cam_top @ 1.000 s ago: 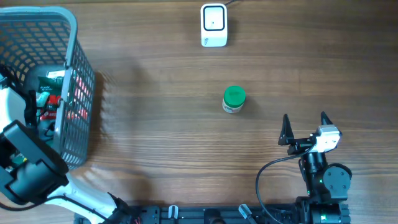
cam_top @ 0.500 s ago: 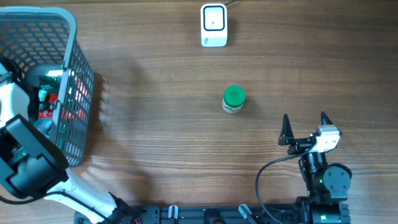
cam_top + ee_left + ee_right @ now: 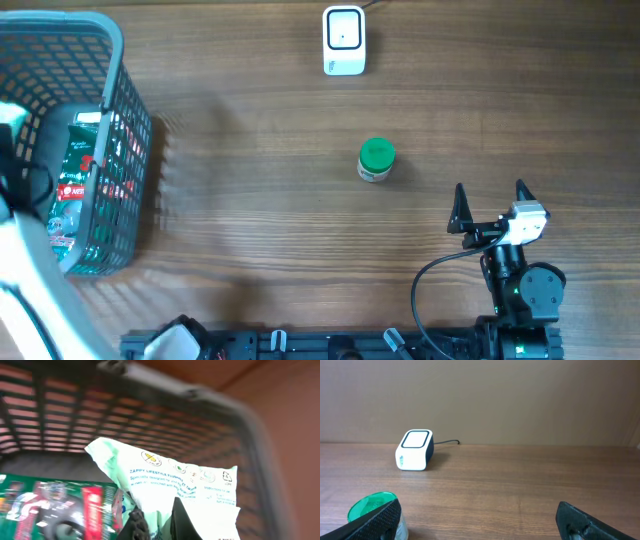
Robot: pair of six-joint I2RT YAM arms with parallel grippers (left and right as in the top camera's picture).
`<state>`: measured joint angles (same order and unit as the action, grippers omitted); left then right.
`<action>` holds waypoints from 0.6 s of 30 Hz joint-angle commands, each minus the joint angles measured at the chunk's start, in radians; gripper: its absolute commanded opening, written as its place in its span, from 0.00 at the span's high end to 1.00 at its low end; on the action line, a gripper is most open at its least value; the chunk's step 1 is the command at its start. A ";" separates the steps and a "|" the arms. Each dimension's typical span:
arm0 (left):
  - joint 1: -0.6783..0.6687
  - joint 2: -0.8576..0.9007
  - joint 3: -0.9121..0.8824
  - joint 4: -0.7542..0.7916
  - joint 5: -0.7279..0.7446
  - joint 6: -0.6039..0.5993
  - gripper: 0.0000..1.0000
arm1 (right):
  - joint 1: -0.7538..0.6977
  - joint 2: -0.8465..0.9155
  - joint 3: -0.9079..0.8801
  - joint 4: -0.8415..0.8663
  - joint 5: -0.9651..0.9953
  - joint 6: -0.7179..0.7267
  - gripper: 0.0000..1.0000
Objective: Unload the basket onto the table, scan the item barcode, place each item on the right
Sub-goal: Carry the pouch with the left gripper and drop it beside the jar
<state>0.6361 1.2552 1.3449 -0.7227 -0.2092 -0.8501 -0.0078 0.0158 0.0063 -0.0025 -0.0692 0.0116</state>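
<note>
Wooden bench: left pincer gripped a bag above the basket, scanner well off to its right; right pincer gaped empty.

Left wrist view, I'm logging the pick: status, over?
Left gripper shut on pale green pouch above basket. Right gripper open, empty. Green-lidded jar stands on table near scanner.
</note>
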 commanded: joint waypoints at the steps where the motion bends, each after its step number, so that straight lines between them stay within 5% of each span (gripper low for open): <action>1: -0.029 -0.138 0.006 0.009 0.346 0.044 0.96 | -0.005 -0.002 0.000 0.003 0.014 0.016 0.00; 3: -0.115 -0.209 0.006 0.040 0.599 0.153 0.96 | -0.005 -0.002 0.000 0.003 0.014 0.016 0.00; 6: -0.269 -0.246 0.005 0.047 0.715 0.320 0.96 | -0.005 -0.002 0.000 0.003 0.014 0.016 0.00; 12: -0.689 -0.177 0.005 -0.182 0.680 0.659 0.96 | -0.005 -0.002 0.000 0.003 0.014 0.016 0.00; 18: -0.964 0.091 0.005 -0.373 0.418 0.628 0.96 | -0.005 -0.002 0.000 0.003 0.014 0.016 0.00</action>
<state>-0.2291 1.2156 1.3491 -1.0817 0.3328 -0.2550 -0.0078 0.0158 0.0063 -0.0021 -0.0689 0.0116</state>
